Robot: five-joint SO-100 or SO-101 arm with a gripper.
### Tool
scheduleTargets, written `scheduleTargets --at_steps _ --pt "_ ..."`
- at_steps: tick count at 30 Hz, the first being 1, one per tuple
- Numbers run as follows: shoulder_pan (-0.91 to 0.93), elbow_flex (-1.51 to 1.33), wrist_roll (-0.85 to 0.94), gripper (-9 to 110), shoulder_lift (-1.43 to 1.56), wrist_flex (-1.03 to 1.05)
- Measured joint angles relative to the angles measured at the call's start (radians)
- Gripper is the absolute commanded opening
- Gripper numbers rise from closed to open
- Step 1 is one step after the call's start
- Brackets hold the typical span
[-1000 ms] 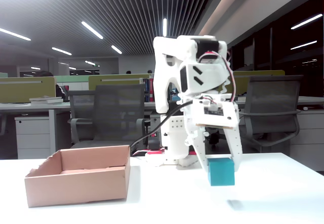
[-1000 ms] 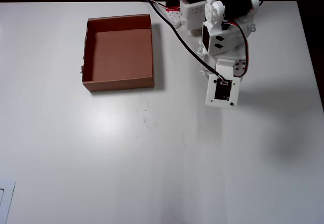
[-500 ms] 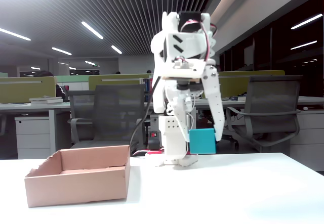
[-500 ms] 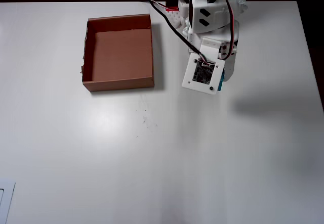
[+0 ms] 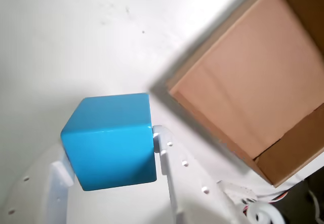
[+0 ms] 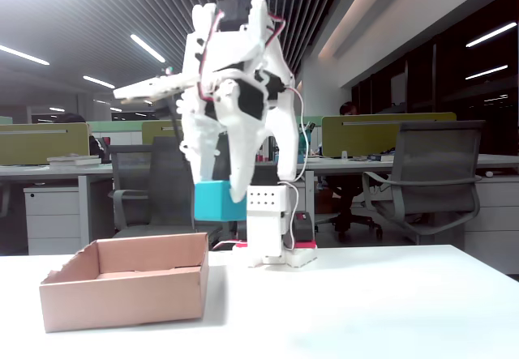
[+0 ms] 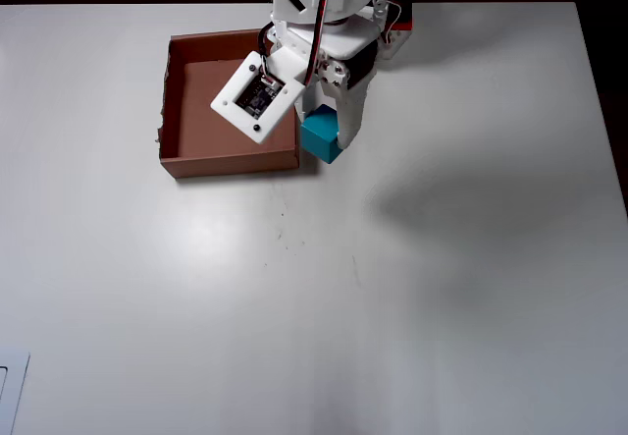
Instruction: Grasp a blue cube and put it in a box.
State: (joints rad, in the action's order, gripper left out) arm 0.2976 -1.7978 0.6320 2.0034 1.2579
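White table (image 7: pixel 442 288): claw (image 6: pixel 220 201) clamps blue cube (image 7: pixel 320 135) beside box (image 7: pixel 169 101).

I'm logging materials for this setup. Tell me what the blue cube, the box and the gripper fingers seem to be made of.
The blue cube: probably plastic or foam, with even cyan faces, a soft sheen and no visible grain.
The box: cardboard, matte tan-pink, with thin low walls and a ragged torn edge.
The gripper fingers: seemingly white printed plastic, matte, with small holes. They are closed on the cube.
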Motion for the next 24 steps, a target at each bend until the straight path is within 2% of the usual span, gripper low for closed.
scheduleTargets --at_steps 11,20,24 --pt "0.327 -0.002 -0.006 14 -0.002 0.006" --pt "0.517 -0.063 -0.002 15 0.000 0.005" --pt "0.557 -0.135 0.003 15 0.000 -0.058"
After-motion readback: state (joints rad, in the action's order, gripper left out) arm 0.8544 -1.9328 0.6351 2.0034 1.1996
